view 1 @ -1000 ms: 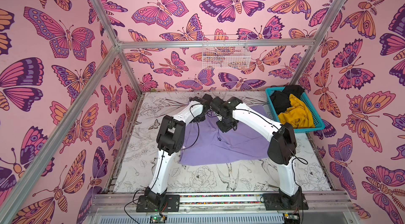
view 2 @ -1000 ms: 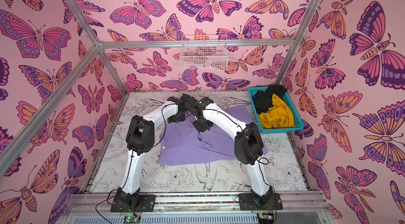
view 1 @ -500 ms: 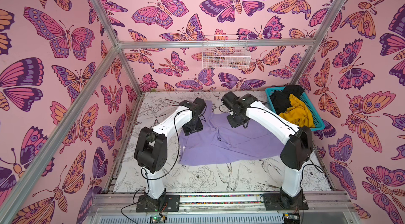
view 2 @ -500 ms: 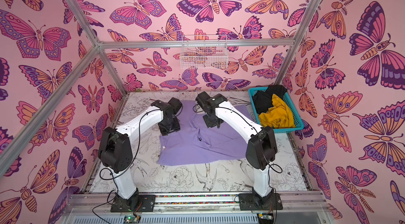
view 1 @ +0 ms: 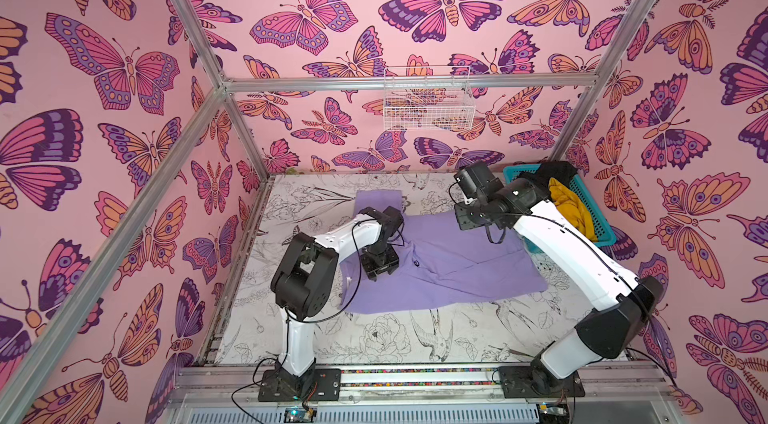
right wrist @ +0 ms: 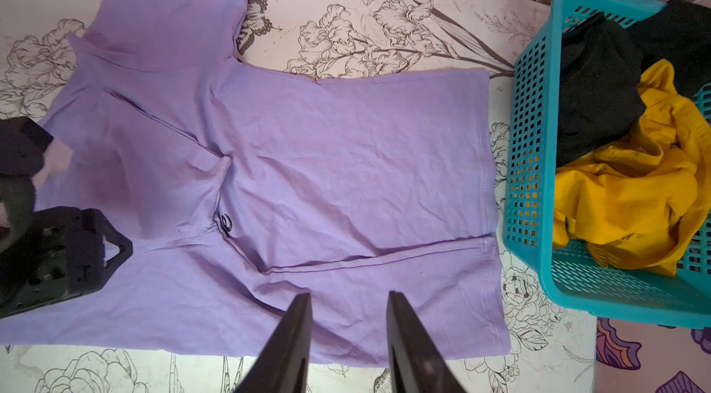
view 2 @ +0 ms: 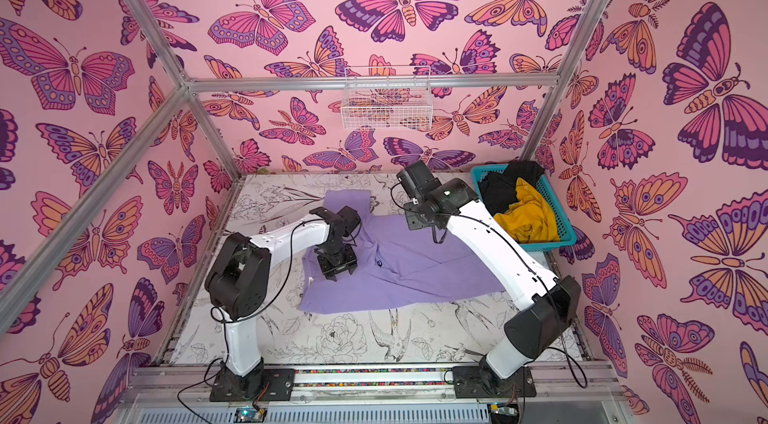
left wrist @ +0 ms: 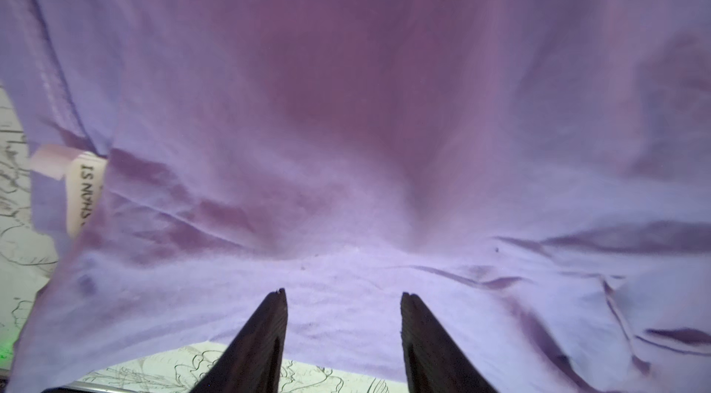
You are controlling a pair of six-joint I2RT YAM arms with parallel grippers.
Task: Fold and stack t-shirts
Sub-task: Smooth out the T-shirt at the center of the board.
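Observation:
A lavender t-shirt (view 1: 457, 268) (view 2: 415, 272) lies spread on the table, one sleeve (right wrist: 169, 2) flat at the far left. My left gripper (view 1: 380, 275) (view 2: 337, 270) (left wrist: 342, 295) hovers low over its left part, open, nothing between the fingers; a white neck label (left wrist: 82, 195) shows beside it. Raised above the shirt's far right part, my right gripper (view 1: 467, 220) (view 2: 417, 220) (right wrist: 348, 295) is open and empty. A mustard-yellow t-shirt (view 1: 573, 210) (right wrist: 635, 195) and a black t-shirt (view 2: 507, 185) (right wrist: 596, 94) lie crumpled in the basket.
A teal lattice basket (view 1: 598, 235) (view 2: 561, 231) (right wrist: 531, 141) stands at the table's far right corner, close to the shirt's hem. A white wire basket (view 1: 428, 102) hangs on the back wall. Metal frame posts edge the table. My left gripper's body (right wrist: 57, 256) shows in the right wrist view.
Both grippers left the shirt's far middle and moved apart: the left one nearer, the right one to the right and upward. The far sleeve now lies flat.

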